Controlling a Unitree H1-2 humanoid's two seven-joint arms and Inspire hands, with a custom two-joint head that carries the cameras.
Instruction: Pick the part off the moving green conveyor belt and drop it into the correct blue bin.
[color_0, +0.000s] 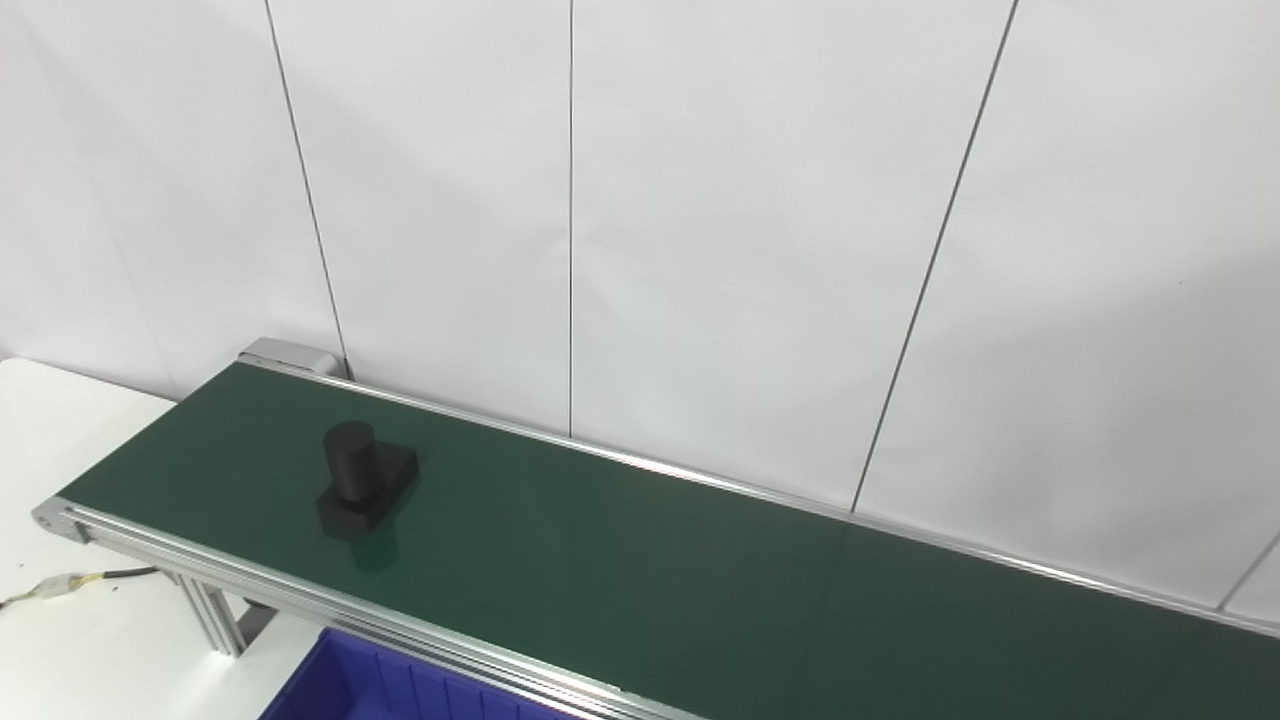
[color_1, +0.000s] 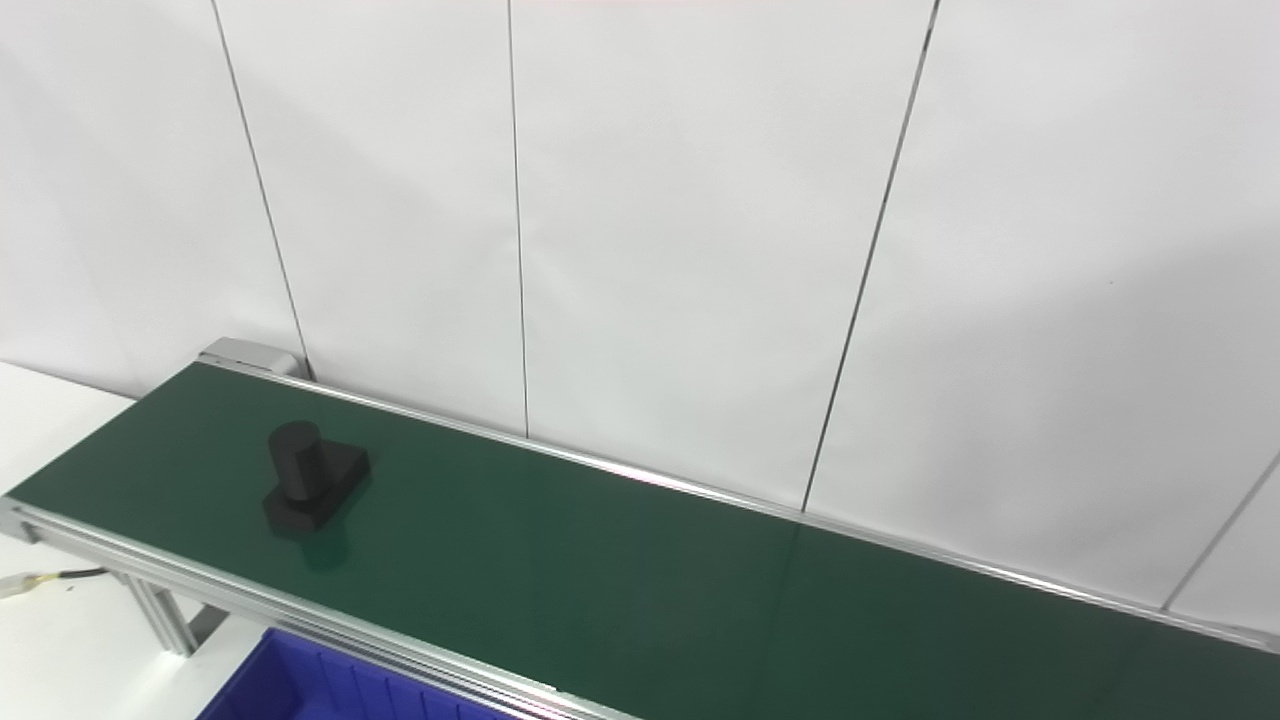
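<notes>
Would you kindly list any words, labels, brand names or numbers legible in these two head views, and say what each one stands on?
No readable text appears in either view.
Black part with an upright cylinder on a flat base: no marking seen.
Green conveyor belt and its aluminium side rail: no label seen.
Blue plastic bin: only its rim shows, unmarked.
White wall panels: blank.

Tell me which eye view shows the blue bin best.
Neither eye view: about as much of the blue bin shows under the conveyor belt in both, including its left corner and ribbed inner wall. Each eye view shows a similar slice at the bottom edge.
</notes>
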